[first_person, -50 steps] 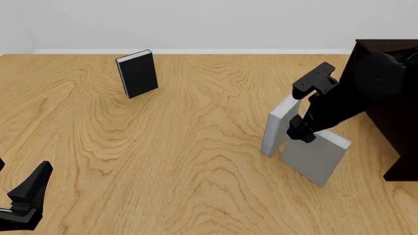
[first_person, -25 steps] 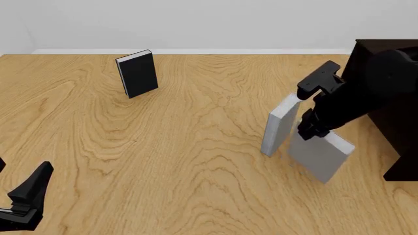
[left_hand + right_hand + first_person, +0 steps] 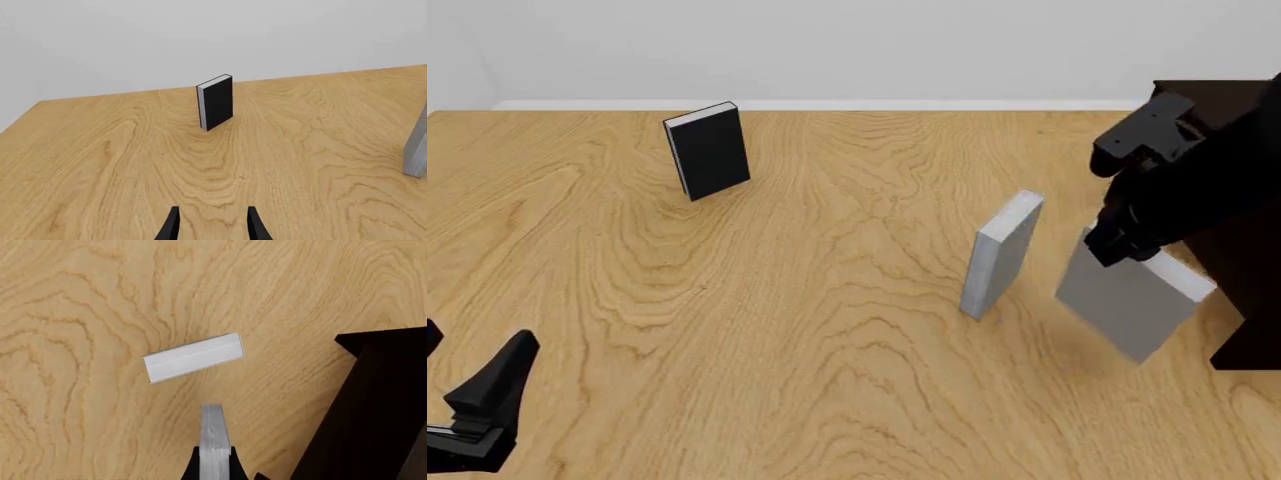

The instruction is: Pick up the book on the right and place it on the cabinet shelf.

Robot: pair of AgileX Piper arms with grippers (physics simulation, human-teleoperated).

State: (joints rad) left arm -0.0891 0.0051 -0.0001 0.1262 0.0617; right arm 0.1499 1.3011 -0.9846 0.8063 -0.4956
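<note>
Right hand (image 3: 1104, 243) clamps book (image 3: 1132, 295), seemingly airborne.

Book (image 3: 1132, 300) between upright twin (image 3: 1002, 254) and cabinet (image 3: 1241, 240), black book (image 3: 709, 150) far-left.

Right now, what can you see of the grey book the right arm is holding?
The book is a light grey hardcover with a plain broad cover and a pale edge strip along one side. The right gripper is shut on its upper edge; in the right wrist view the fingers clamp both covers. It hangs tilted, lifted off the table, apart from the other grey book, which stands upright, and close beside the dark cabinet, not yet on a shelf.
</note>
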